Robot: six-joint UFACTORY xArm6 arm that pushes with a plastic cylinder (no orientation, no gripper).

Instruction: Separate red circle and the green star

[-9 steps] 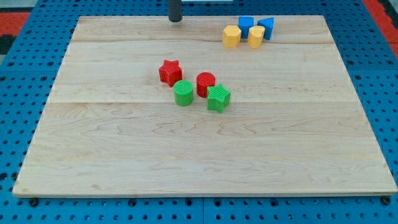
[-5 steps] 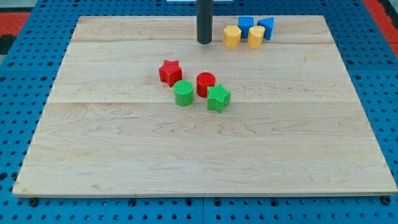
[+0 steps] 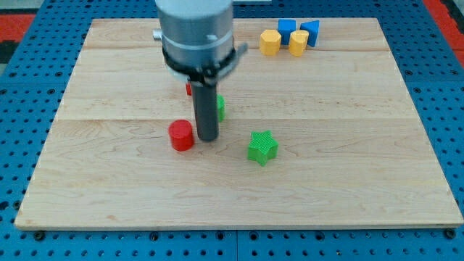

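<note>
The red circle [image 3: 181,135] lies on the wooden board left of centre. The green star [image 3: 262,147] lies well to its right, with a wide gap between them. My tip [image 3: 207,138] stands on the board just right of the red circle, close to it or touching it, and left of the green star. The rod and its grey mount hide most of a green block [image 3: 220,108] and a red block [image 3: 188,89] behind them; only slivers show.
Two yellow blocks [image 3: 270,42] [image 3: 298,43] and two blue blocks [image 3: 287,27] [image 3: 311,30] cluster at the board's top right. The board [image 3: 362,145] lies on a blue pegboard surface.
The rod came down from the view's top into the middle cluster. The red circle moved down and left; the green star moved down and slightly right. They no longer touch.
</note>
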